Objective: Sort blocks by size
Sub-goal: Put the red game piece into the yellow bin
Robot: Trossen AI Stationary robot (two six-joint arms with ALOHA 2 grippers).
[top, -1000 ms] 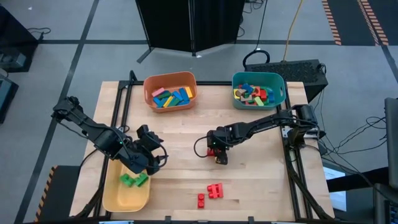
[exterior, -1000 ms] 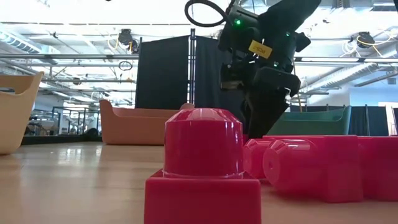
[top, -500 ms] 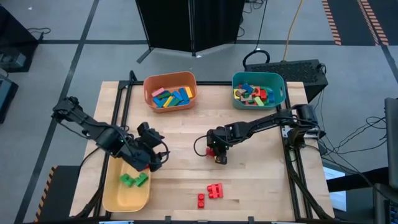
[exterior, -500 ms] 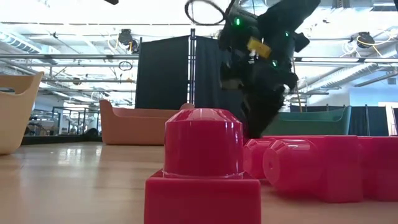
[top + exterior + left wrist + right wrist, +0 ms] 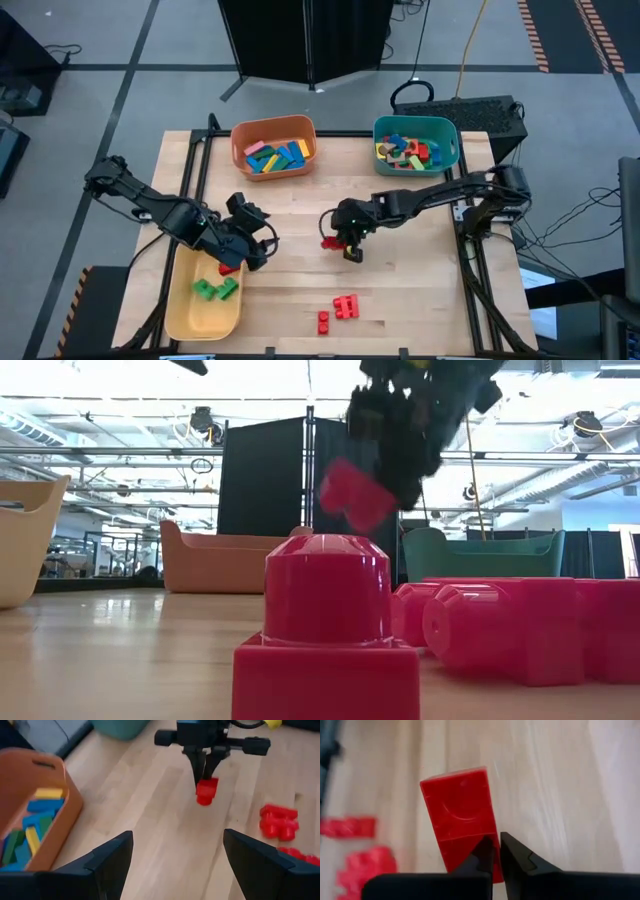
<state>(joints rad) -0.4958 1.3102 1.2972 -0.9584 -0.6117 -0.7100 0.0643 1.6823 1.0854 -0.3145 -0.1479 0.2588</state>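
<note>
A red studded block (image 5: 328, 241) hangs above the middle of the table, and my right gripper (image 5: 335, 240) is shut on it. The low view shows it blurred in the air (image 5: 357, 495). The left wrist view shows it under the right fingers (image 5: 206, 794). More red blocks (image 5: 346, 306) lie on the table toward the near edge. My left gripper (image 5: 256, 242) stands open and holds nothing, above the table beside the yellow bin (image 5: 190, 320). Green blocks (image 5: 215, 289) lie in that bin. My right gripper pinches the red block by its upper end (image 5: 470, 851) between its two nearly closed fingers. The fingers slant down from the table's right side. The block hangs below them, tilted and clear of the table, with a stud (image 5: 204, 801) pointing down.
At the far edge stand an orange bin (image 5: 238, 150) with flat coloured bars and a teal bin (image 5: 380, 150) with mixed blocks. A second red block (image 5: 324, 322) lies near the front edge, close before the low camera (image 5: 327, 625). Bare wood lies between the two arms.
My right gripper has taken hold of the red block and risen, tipping as it went. The block, which lay on the table under the gripper, now hangs clear of the wood.
</note>
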